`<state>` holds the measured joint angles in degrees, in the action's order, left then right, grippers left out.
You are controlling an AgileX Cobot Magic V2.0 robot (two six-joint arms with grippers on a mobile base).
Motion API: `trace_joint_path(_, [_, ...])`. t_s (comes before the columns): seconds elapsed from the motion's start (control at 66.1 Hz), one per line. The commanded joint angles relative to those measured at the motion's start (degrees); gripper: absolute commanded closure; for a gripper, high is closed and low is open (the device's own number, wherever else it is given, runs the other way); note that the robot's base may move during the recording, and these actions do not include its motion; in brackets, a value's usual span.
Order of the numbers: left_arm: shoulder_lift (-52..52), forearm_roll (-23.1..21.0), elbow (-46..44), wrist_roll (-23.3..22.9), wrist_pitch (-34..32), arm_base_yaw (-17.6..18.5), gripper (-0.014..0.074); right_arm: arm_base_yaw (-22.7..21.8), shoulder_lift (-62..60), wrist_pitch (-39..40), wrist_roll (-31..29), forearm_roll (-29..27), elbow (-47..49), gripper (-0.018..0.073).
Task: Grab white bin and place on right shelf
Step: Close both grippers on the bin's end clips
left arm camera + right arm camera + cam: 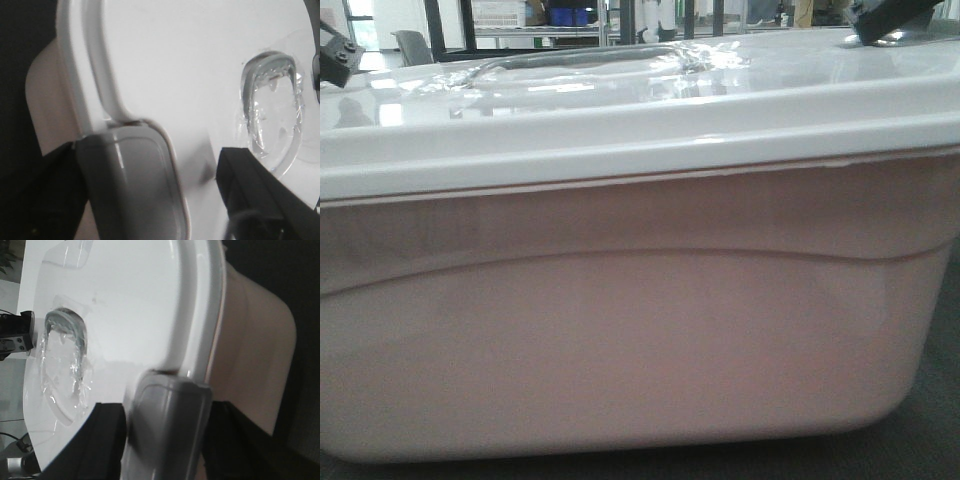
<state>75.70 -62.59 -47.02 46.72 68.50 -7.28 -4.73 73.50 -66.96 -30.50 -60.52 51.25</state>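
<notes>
**WHITE BIN ENGAGED AT BOTH ENDS; TRANSFER TO SHELF OUTSTANDING**

**Front view.** The white bin (640, 330) is filling nearly the whole frame, directly ahead of the robot, with its lid (620, 110) seated. The left fingers (335, 55) are showing at the lid's far left and the right fingers (890, 20) at its far right. A dark surface (930, 440) is showing beneath the bin's base. Whether the base is resting on it or hanging clear cannot be told. A rack carrying blue bins (570, 15) is standing well behind. The right shelf is not identifiable here.

**Left wrist view.** The left fingers (260, 195) are standing wide, straddling the grey latch (130, 190) at the lid's end. One is lying outside the rim. The other is lying over the lid top, with a gap between it and the latch. The recessed handle (272, 105) is lying further in.

**Right wrist view.** The right fingers (107, 440) are sitting against both sides of the matching latch (165, 430). Whether they are clamping it cannot be told.

**Progress.** Judging from these views, the grab is under way or just completed. Carrying the bin and placing it on the shelf are remaining.

**Contents.** The lid is closing the bin, and the pinkish wall is revealing nothing inside, so the contents cannot be told.
</notes>
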Motion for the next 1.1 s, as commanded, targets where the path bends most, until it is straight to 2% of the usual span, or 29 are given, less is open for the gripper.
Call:
trace_joint_path(0.0, [-1.45,-3.8,-1.18,0.25,6.21,0.35,0.02,-0.04,-1.42,-0.68,-1.06,-3.4,1.53,0.0186])
trace_joint_path(0.272, [-1.45,-3.8,-1.18,0.25,5.67,0.35,0.0204,-0.04,-1.42,-1.43,-1.06,-3.4,1.53,0.0186])
trace_joint_path(0.439, [-1.45,-3.8,-1.18,0.25,4.82,0.35,0.0288,-0.04,-1.42,-1.57,-1.06,-3.4,1.53,0.0181])
trace_joint_path(0.636, [-1.45,-3.8,-1.18,0.25,4.6,0.35,0.0371,-0.04,-1.42,-1.44,-1.06,-3.4,1.53,0.0106])
trace_joint_path(1.09, [-1.45,-3.8,-1.18,0.25,4.48,0.35,0.0377,-0.04,-1.42,-1.1,-1.06,-3.4,1.53,0.0104])
